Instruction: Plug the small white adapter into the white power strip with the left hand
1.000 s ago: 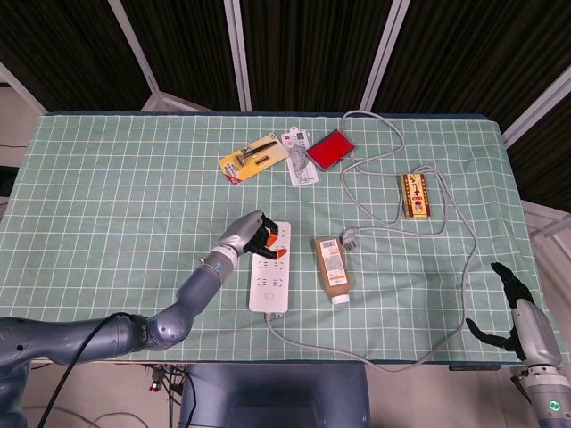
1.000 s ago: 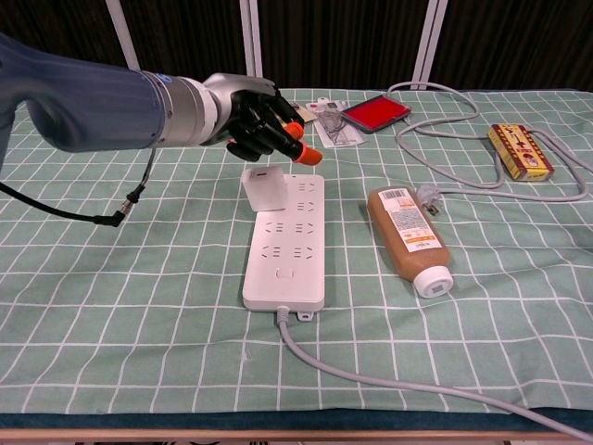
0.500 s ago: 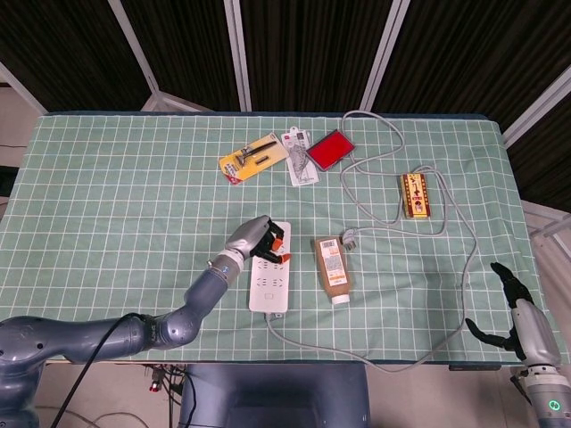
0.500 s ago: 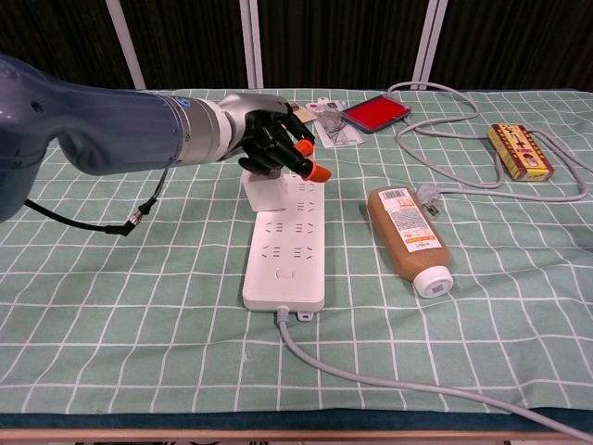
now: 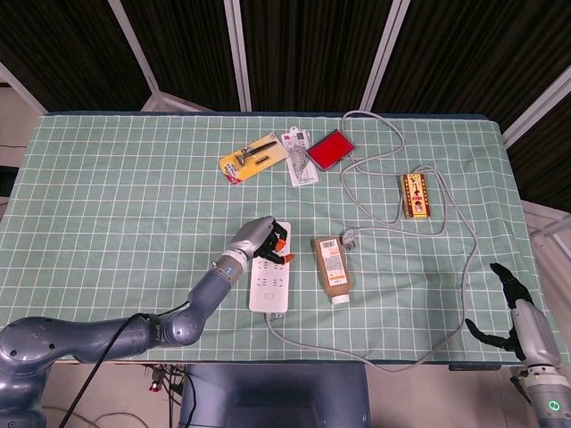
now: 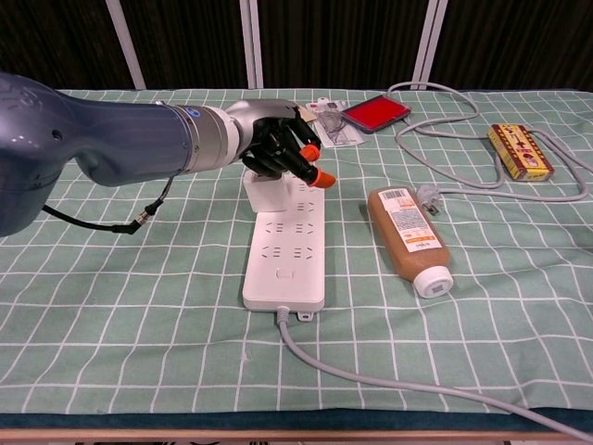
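The small white adapter is seen standing upright on the far end of the white power strip, with its lower edge against the strip's socket face. It is covered from above by the left hand, whose dark fingers are curled down over its top, so that it is held and pressed from overhead; the orange fingertips point toward the right side of the strip. This top-down hold is judged to be chosen so that force is directed straight into the socket. Whether the prongs are fully seated cannot be told, since the joint is hidden by the adapter's body.

The strip is laid lengthwise on the green checked surface, its grey cable led off the near end, which leaves the far sockets free to be reached by the left arm. A brown bottle is lying just beside the strip on its right, apart from it.

The right hand is held off the surface's near right corner, well apart from the work, with fingers spread and nothing in them, so that the plugging is left to the left hand alone.
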Action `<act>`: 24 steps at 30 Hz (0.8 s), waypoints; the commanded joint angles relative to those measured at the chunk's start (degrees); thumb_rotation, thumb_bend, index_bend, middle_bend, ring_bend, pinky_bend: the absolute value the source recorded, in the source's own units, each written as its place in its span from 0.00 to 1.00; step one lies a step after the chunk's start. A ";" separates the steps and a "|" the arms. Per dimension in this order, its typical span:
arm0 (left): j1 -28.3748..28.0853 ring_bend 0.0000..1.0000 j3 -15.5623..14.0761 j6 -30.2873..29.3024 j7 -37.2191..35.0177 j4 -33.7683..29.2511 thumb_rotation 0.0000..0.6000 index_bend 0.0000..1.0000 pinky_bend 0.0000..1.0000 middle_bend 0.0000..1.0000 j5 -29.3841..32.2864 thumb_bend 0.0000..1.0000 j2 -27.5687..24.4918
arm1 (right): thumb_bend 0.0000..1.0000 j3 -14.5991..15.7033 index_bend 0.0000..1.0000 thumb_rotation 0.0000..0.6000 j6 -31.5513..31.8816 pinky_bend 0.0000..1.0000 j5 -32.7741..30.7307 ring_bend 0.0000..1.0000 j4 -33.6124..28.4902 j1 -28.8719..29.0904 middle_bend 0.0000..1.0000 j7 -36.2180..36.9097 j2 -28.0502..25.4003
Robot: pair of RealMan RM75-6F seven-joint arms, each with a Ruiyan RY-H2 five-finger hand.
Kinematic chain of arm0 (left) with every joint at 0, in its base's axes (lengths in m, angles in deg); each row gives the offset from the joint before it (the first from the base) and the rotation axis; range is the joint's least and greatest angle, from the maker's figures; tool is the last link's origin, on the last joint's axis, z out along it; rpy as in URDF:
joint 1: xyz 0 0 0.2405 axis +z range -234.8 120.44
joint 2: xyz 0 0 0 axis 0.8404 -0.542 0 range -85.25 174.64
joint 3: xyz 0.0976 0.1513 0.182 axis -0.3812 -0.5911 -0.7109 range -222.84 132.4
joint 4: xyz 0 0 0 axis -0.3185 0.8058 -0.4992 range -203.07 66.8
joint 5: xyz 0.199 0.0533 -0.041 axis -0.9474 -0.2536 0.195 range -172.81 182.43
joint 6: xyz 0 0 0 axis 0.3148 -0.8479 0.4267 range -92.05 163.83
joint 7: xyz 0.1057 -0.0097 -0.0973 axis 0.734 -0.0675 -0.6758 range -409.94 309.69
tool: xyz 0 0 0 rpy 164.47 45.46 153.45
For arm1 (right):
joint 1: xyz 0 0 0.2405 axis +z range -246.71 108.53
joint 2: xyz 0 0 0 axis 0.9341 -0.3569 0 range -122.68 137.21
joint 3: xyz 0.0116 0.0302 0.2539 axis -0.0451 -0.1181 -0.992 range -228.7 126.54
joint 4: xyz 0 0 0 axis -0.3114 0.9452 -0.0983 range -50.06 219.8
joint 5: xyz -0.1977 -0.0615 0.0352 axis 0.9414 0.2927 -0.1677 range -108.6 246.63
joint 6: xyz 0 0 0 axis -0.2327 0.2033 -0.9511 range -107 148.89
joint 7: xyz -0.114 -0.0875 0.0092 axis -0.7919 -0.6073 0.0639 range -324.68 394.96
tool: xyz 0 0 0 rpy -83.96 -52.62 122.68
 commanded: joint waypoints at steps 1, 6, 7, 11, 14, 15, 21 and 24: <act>-0.08 1.00 -0.26 0.13 -0.21 0.33 1.00 0.84 1.00 1.00 -0.43 0.23 0.31 | 0.34 0.01 0.00 1.00 0.00 0.00 -0.02 0.00 -0.01 -0.01 0.00 0.03 0.00; -0.32 1.00 -0.60 0.23 -0.54 1.27 1.00 0.83 1.00 1.00 -0.81 0.23 1.20 | 0.34 -0.01 0.00 1.00 0.01 0.00 -0.06 0.00 -0.03 -0.03 0.00 0.11 -0.03; -0.36 1.00 -0.73 0.29 -0.50 1.36 1.00 0.83 1.00 1.00 -0.85 0.23 1.28 | 0.34 0.00 0.00 1.00 0.00 0.00 -0.06 0.00 -0.05 -0.03 0.00 0.12 -0.04; -0.43 1.00 -1.11 0.34 -0.55 1.71 1.00 0.83 1.00 1.00 -1.09 0.23 1.59 | 0.34 0.00 0.00 1.00 -0.04 0.00 -0.08 0.00 -0.06 -0.02 0.00 0.20 -0.09; -0.48 1.00 -1.35 0.41 -0.48 1.80 1.00 0.83 1.00 1.00 -1.12 0.23 1.58 | 0.34 0.00 0.00 1.00 -0.09 0.00 -0.12 0.00 -0.08 -0.02 0.00 0.21 -0.09; -0.50 1.00 -1.43 0.43 -0.42 1.76 1.00 0.83 1.00 1.00 -1.08 0.23 1.52 | 0.34 0.01 0.00 1.00 -0.07 0.00 -0.09 0.00 -0.10 -0.02 0.00 0.19 -0.09; -0.31 1.00 -0.91 -0.47 -0.61 0.23 1.00 0.80 1.00 1.00 -1.24 0.23 0.39 | 0.34 0.02 0.00 1.00 -0.07 0.00 -0.10 0.00 -0.08 -0.03 0.00 0.17 -0.11; 0.23 0.99 0.43 -2.42 -1.24 -1.78 1.00 0.74 1.00 0.98 -2.43 0.23 -0.97 | 0.34 0.03 0.00 1.00 0.12 0.00 0.10 0.00 0.11 -0.07 0.00 0.08 -0.05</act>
